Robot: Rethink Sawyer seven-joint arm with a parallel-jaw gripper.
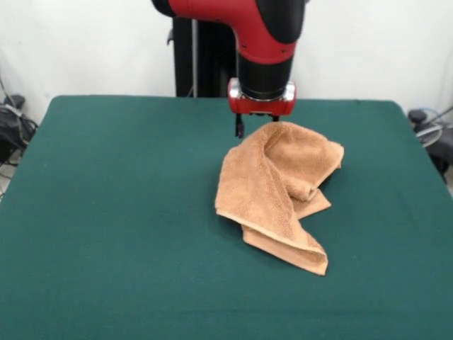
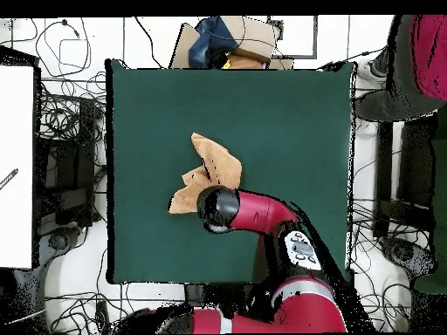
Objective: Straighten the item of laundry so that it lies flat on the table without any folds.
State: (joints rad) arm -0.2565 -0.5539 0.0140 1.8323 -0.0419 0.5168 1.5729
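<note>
- The light orange-brown terry hand towel [image 1: 279, 188] lies bunched and doubled over itself right of centre on the dark green felt-covered table [image 1: 120, 212].
- The red and black arm's gripper [image 1: 256, 127] sits at the towel's far edge; it is open and not gripping.
- Unfolding looks barely begun; the next move calls for pulling a layer outward.

Towel [image 1: 272, 188] [image 2: 214, 166] — looped terry cloth, nubbly and matt, with a flatter woven band along the hem. Table [image 1: 120, 212] [image 2: 279, 131] covered in felt-like cloth, matt, faintly fuzzy, no sheen. Arm [image 1: 265, 32] [image 2: 262, 212] — hard smooth shells, red and black, glossy, catching light. Wall [image 1: 85, 42] behind, plain and matt.
</note>
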